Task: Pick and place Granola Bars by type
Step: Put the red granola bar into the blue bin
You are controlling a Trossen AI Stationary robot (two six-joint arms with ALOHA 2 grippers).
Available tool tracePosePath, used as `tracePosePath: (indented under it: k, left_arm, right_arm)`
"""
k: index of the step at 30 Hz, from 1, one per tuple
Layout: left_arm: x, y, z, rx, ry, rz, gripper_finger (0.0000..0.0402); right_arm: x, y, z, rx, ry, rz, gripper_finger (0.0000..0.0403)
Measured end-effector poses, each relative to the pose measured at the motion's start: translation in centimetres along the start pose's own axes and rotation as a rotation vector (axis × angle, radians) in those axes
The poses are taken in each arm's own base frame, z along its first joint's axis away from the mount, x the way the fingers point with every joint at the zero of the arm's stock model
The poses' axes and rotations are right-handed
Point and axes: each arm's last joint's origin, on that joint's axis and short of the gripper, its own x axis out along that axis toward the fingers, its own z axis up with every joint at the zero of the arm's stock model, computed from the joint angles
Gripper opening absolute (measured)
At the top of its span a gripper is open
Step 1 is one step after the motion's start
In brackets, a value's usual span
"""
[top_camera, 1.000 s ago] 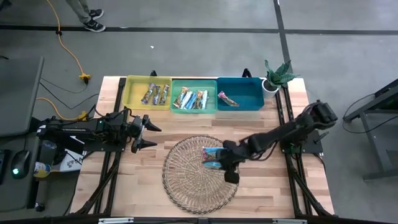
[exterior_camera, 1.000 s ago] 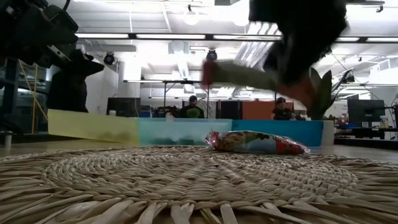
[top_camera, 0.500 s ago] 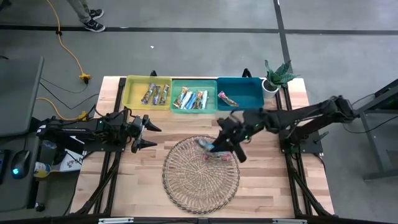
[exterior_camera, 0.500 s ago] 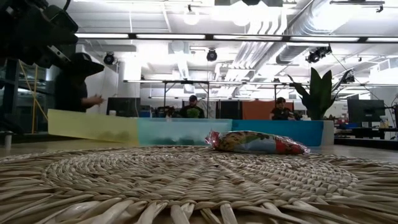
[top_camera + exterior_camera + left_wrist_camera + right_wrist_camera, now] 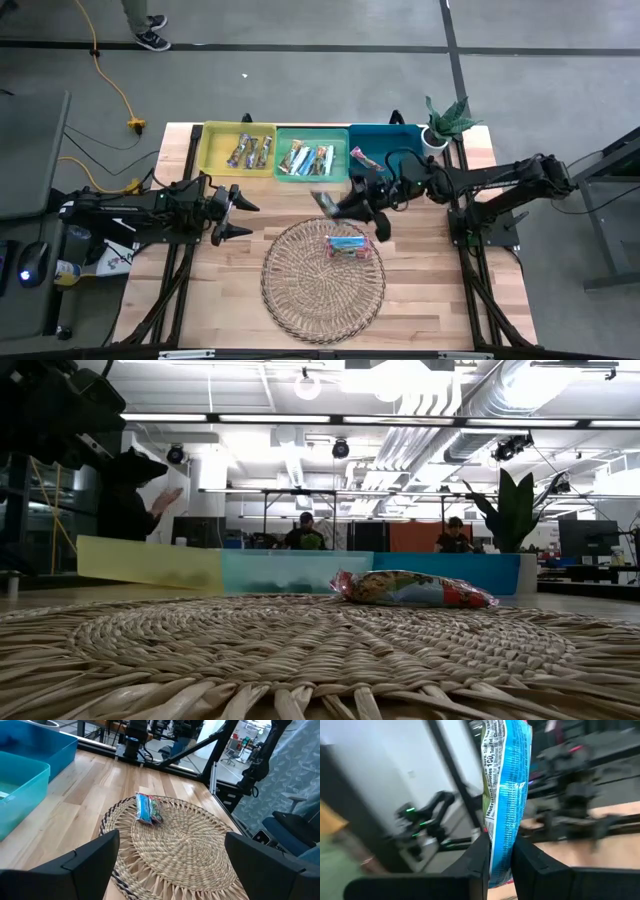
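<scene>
My right gripper (image 5: 340,204) hangs above the table between the round wicker tray (image 5: 300,300) and the bins, shut on a light blue granola bar (image 5: 506,790). In the high view this bar (image 5: 323,199) sticks out past the gripper toward the table's left. Another bar, teal and pink (image 5: 348,246), lies flat on the far right part of the tray, and also shows in the low view (image 5: 412,589) and the left wrist view (image 5: 148,809). My left gripper (image 5: 236,212) waits open at the table's left side, holding nothing. My right gripper pinches one end of the light blue bar (image 5: 500,851) between its two fingers (image 5: 479,862), on the wrapper's flat faces. The fingers lie about level and come from the table's right. The rest of the bar juts out past the fingertips, lifted clear of tray and table.
Three bins stand in a row along the far edge: yellow (image 5: 215,160), green (image 5: 312,176) and blue (image 5: 400,165), each with bars inside. A potted plant (image 5: 445,122) stands at the far right corner. Bare wood lies on both sides of the tray.
My right gripper has risen off the wicker tray with the light blue bar and swung toward the far edge and the bins, tipping from pointing down to about level. The bar is now lifted clear. The teal and pink bar has stayed on the tray.
</scene>
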Motion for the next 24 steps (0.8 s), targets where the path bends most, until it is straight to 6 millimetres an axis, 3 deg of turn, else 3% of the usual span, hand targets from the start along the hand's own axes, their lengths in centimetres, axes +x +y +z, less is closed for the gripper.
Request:
tracePosePath:
  k: [11, 24]
  left_arm:
    - [0.0, 0.0, 0.0, 0.000, 0.000, 0.000, 0.0358]
    - [0.0, 0.0, 0.0, 0.000, 0.000, -0.001, 0.0358]
  right_arm:
    - [-1.6, -2.2, 2.2, -0.127, -0.157, -0.247, 0.0048]
    - [-8.3, -3.6, 6.7, -0.295, -0.357, -0.659, 0.0048]
